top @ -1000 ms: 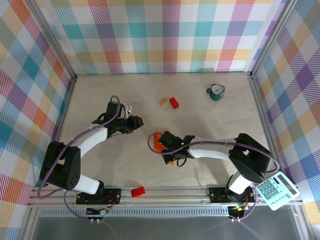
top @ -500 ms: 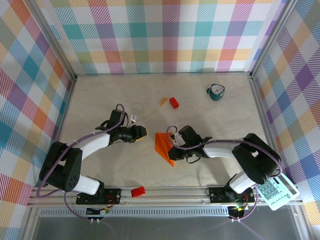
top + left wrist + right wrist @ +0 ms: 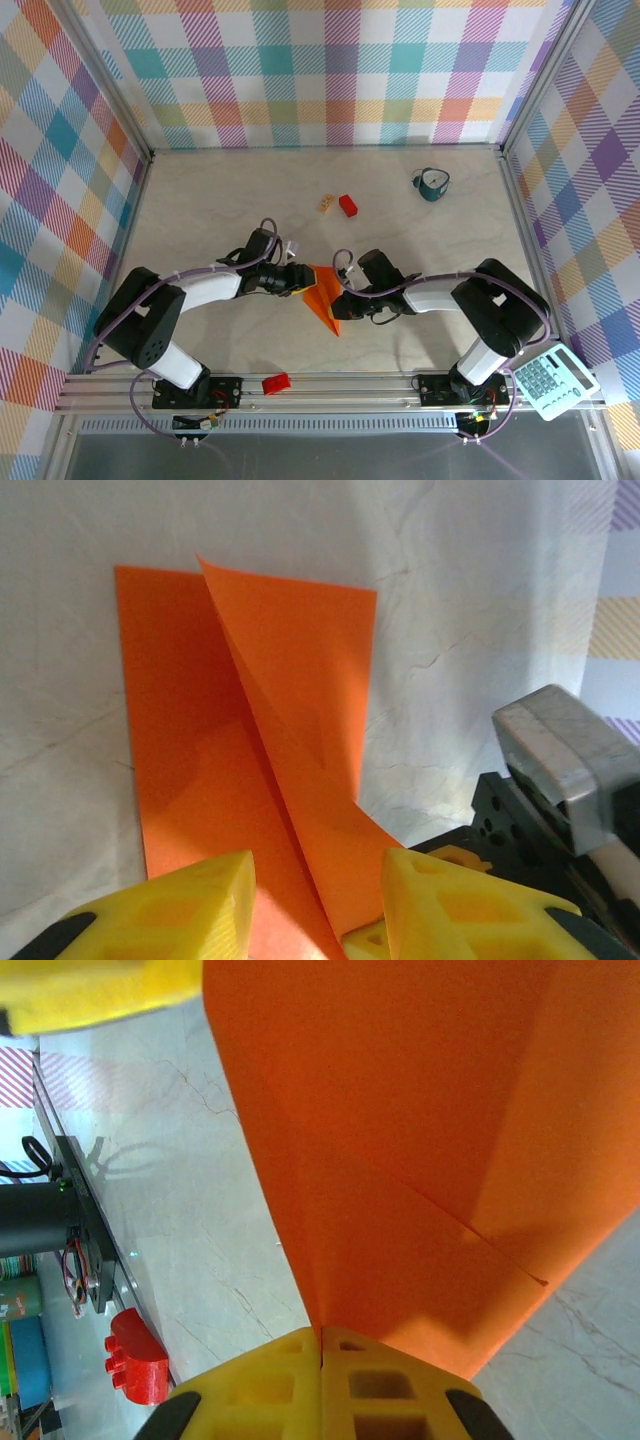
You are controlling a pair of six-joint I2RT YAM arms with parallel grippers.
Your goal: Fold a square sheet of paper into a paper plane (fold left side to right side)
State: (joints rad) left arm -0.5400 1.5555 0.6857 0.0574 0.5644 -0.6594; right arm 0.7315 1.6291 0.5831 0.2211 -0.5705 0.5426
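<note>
- Tabletop (image 3: 200,210) lies bare to the left of your arms and along the far wall; a red block (image 3: 348,205), a tan block (image 3: 326,203) and a teal cup (image 3: 432,184) sit well beyond the work.
- The orange square sheet of paper (image 3: 322,300), creased, lies mid-table between both grippers, one flap raised (image 3: 290,680).
- Your right gripper (image 3: 320,1345) is closed tight on a corner of it.
- Your left gripper (image 3: 320,905) stands part open, its yellow fingers (image 3: 195,905) either side of the raised flap.

The pale table (image 3: 200,200) bears the orange paper (image 3: 325,300), red block (image 3: 348,205), tan block (image 3: 326,203), teal mug (image 3: 432,184).
</note>
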